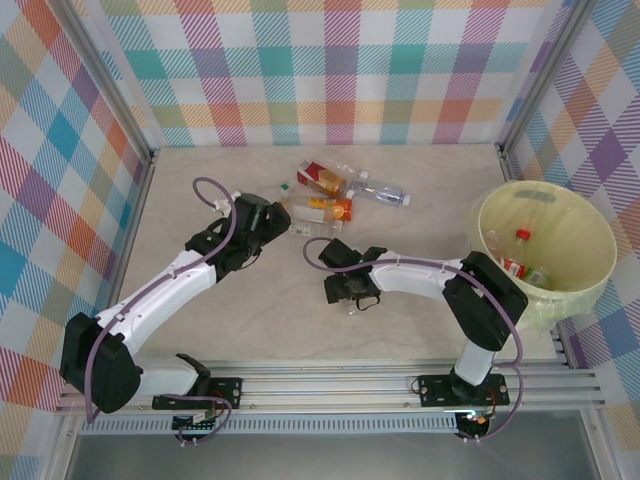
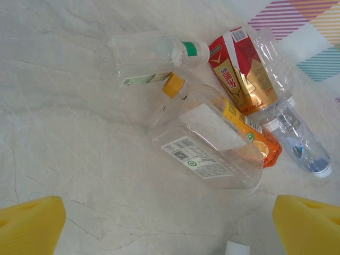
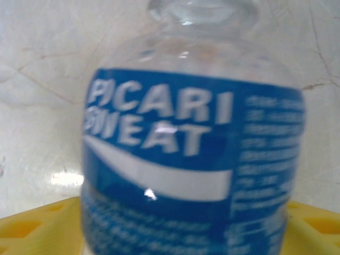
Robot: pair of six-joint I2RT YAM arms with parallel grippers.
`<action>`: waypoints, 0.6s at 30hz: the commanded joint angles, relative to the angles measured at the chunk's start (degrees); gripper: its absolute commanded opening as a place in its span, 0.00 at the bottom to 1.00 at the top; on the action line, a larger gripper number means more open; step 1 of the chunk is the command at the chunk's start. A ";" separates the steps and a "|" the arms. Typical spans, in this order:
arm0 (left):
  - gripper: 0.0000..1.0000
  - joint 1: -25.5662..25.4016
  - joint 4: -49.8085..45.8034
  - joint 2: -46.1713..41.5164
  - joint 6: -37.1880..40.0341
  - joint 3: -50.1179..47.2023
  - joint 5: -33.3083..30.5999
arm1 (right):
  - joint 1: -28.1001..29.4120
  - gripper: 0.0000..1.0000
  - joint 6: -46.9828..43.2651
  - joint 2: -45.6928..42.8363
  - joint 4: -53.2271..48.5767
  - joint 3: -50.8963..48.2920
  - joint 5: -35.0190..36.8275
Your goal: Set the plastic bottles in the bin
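The right claw [image 3: 186, 234] has its yellow pads [image 3: 32, 228] on either side of a blue-labelled bottle [image 3: 191, 159]; whether they press it I cannot tell. The label's white lettering reads roughly "POCARI SWEAT". The bottle's long axis runs straight away from the wrist, neck farthest. The left claw [image 2: 170, 226] stands wide apart over the bench [image 2: 64, 133]. Beyond it lie an orange-labelled bottle [image 2: 212, 149] on its side, yellow cap up-left, a green-capped bottle [image 2: 149, 58], cap pointing right, and a red-and-gold bottle [image 2: 239, 69] bearing Chinese characters. The bin [image 1: 590, 250] stands at the bench's right, well apart, a red-capped bottle [image 1: 521, 236] inside.
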 commanded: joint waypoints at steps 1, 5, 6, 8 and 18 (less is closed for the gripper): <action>1.00 0.74 -0.89 -1.04 -0.35 -0.29 0.00 | 0.20 0.73 -0.29 -0.74 2.63 -0.70 2.28; 1.00 0.78 -0.93 -0.77 0.09 0.07 0.24 | 0.17 0.60 -2.10 -3.94 3.46 -1.15 3.08; 1.00 0.74 -0.89 -0.71 0.17 0.13 0.34 | 0.13 0.58 -2.50 -4.87 3.42 -1.02 3.21; 1.00 0.74 -0.89 -0.63 0.17 0.26 0.38 | 0.15 0.55 -3.47 -6.79 3.17 -0.82 3.59; 1.00 1.27 -0.53 -0.34 -1.05 2.55 3.64 | -0.07 0.47 -10.87 -22.03 3.61 2.15 11.46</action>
